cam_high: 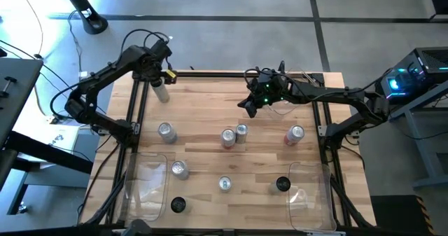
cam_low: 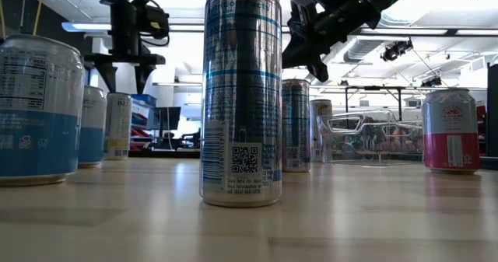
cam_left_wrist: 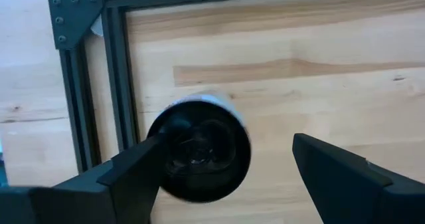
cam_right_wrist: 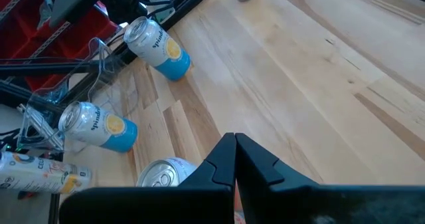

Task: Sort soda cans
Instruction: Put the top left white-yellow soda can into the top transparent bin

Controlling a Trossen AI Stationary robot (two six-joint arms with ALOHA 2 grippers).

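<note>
Closest to the low camera stands a tall, slim silver can (cam_low: 242, 95) with blue stripes, one of about nine smooth metal cans scattered upright over the pale wooden surface (cam_high: 210, 103) between two clear plastic bins (cam_high: 145, 187). The left gripper (cam_left_wrist: 222, 174) hangs at the far left corner, jaws wide above a dark-topped can (cam_left_wrist: 202, 147); I would centre it before squeezing its slick round wall. The right gripper (cam_right_wrist: 234, 159) hovers mid-surface, jaws closed on nothing.
</note>
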